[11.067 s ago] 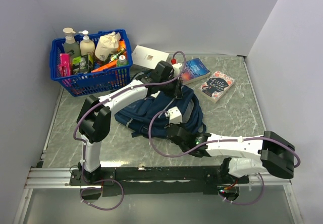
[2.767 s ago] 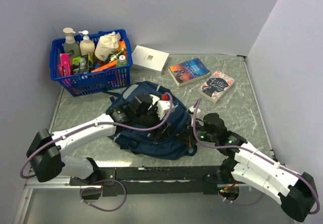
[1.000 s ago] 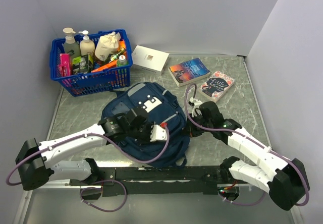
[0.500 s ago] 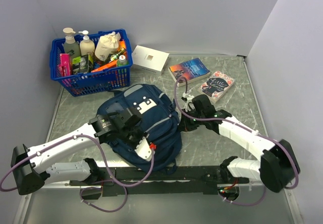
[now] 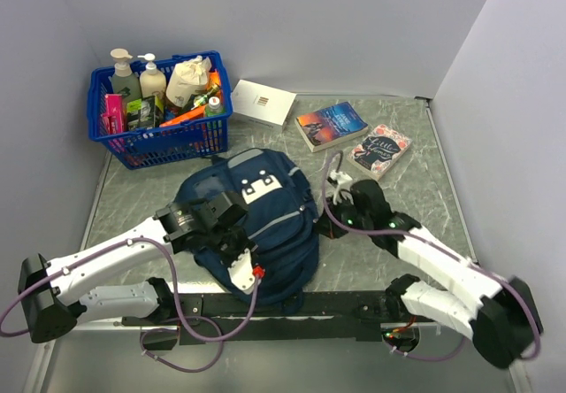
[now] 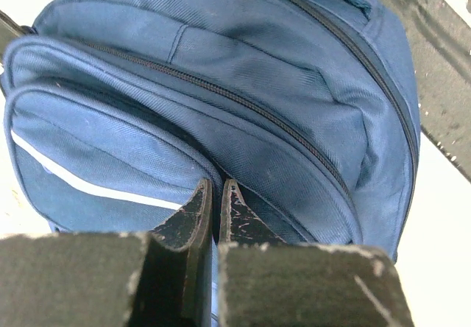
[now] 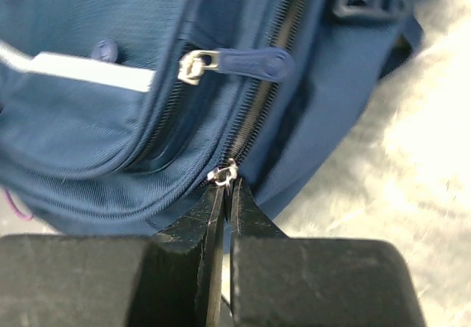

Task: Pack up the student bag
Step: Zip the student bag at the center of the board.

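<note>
The student bag (image 5: 265, 220) is a navy backpack lying front up in the middle of the table, its white patch (image 5: 258, 188) facing up. My left gripper (image 5: 232, 244) lies over the bag's near left part. In the left wrist view it (image 6: 215, 187) is shut on a fold of the bag's fabric (image 6: 243, 121) beside a closed zip. My right gripper (image 5: 325, 225) is at the bag's right edge. In the right wrist view it (image 7: 224, 188) is shut on a small metal zip pull (image 7: 223, 173). A second zip slider with a blue tab (image 7: 250, 65) lies above it.
A blue plastic basket (image 5: 159, 138) full of bottles and packets stands at the back left. A white box (image 5: 263, 102) and two books (image 5: 332, 125) (image 5: 380, 150) lie at the back. Grey walls close in the left and right sides.
My left gripper has drawn toward the near edge, still holding the bag's fabric, and the bag has shifted and turned with it. My right gripper was over the near middle of the bag and is now at its right edge.
</note>
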### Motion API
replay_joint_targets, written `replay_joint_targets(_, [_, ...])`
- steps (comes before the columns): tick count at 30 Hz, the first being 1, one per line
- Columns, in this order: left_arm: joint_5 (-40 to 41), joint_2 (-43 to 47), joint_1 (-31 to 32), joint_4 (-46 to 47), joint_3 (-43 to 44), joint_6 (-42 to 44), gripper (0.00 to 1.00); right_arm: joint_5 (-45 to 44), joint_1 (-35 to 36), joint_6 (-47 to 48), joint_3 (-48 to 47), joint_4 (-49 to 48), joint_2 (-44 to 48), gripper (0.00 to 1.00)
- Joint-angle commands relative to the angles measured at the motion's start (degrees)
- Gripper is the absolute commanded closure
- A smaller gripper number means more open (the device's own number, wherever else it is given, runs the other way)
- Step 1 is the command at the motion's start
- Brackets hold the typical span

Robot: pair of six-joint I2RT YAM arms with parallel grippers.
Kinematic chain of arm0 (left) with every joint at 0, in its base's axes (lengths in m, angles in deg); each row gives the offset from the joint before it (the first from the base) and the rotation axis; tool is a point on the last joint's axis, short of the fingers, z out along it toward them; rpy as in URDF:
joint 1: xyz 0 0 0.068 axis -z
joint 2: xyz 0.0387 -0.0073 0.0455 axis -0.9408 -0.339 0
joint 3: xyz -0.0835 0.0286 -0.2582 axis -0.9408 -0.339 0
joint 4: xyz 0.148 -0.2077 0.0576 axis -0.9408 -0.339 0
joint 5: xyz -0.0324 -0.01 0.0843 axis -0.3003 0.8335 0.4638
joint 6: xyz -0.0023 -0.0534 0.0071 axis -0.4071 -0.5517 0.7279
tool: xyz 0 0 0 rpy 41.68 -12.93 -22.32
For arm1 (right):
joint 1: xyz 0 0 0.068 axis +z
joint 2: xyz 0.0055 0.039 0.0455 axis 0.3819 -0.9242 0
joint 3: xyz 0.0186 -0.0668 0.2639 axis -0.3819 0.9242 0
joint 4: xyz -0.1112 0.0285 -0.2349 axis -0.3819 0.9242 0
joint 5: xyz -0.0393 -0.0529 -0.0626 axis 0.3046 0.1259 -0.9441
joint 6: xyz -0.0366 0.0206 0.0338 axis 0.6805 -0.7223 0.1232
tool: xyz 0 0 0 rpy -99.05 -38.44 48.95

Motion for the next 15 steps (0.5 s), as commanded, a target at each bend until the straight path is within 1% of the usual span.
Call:
replay_joint_targets(1, [-5.0, -1.2, 1.6, -3.2, 2.6, 11.0, 0.99, -3.0, 1.3, -4.0, 2.9, -3.0, 10.4, 1.00])
replay_joint_targets(2, [-5.5, -0.9, 1.6, 0.2, 2.0, 12.7, 0.99, -2.9, 3.1, -4.5, 3.3, -2.1, 11.6, 1.00])
replay_joint_targets(3, [-5.3, 1.1, 1.7, 3.0, 0.8, 17.1, 0.99, -3.6, 4.0, -5.1, 3.4, -1.0, 13.5, 1.00])
replay_joint_targets(4, [-5.2, 2.2, 1.8, 5.9, -0.7, 18.7, 0.99, -4.2, 5.0, -6.3, 3.6, 0.8, 14.1, 1.00])
replay_joint_targets(5, [-4.7, 3.1, 1.9, 11.3, -2.8, 18.0, 0.99, -4.4, 7.1, -6.9, 3.6, 1.4, 14.3, 1.00])
replay_joint_targets(7, [-4.3, 1.7, 1.9, 12.1, -2.5, 13.6, 0.99, -4.4, 9.1, -8.5, 4.2, 1.8, 13.9, 1.00])
replay_joint_targets(8, [-3.5, -1.0, 1.9, 9.5, -0.6, 8.3, 0.99, -4.0, 10.7, -9.0, 4.3, 1.7, 13.3, 1.00])
replay_joint_targets(9, [-2.6, -2.5, 1.9, 8.8, 0.5, 4.9, 0.99, -3.8, 11.7, -9.4, 4.8, 1.3, 12.0, 1.00])
replay_joint_targets(10, [-2.1, -3.5, 1.8, 8.7, 1.9, 0.7, 0.95, -3.5, 12.5, -10.0, 5.0, 0.9, 11.2, 1.00])
replay_joint_targets(11, [-2.4, -4.1, 1.5, 9.2, 2.0, -6.0, 0.90, -3.0, 13.5, -10.2, 5.3, -0.5, 9.7, 1.00])
replay_joint_targets(12, [-3.0, -3.9, 0.5, 9.5, 1.8, -8.6, 0.80, -2.2, 14.0, -10.2, 5.5, -1.1, 9.0, 1.00])
replay_joint_targets(13, [-3.6, -2.7, 0.2, 10.1, 0.8, -13.7, 0.42, -1.7, 14.3, -10.0, 5.5, -1.7, 8.2, 1.00])
replay_joint_targets(14, [-4.5, -2.0, 0.0, 11.3, 0.3, -16.6, 0.27, -1.3, 14.7, -9.9, 5.4, -2.2, 6.9, 1.00])
replay_joint_targets(15, [-5.0, -1.6, -0.1, 11.8, -0.1, -19.4, 0.04, -0.3, 14.8, -9.4, 5.0, -2.6, 6.3, 1.00])
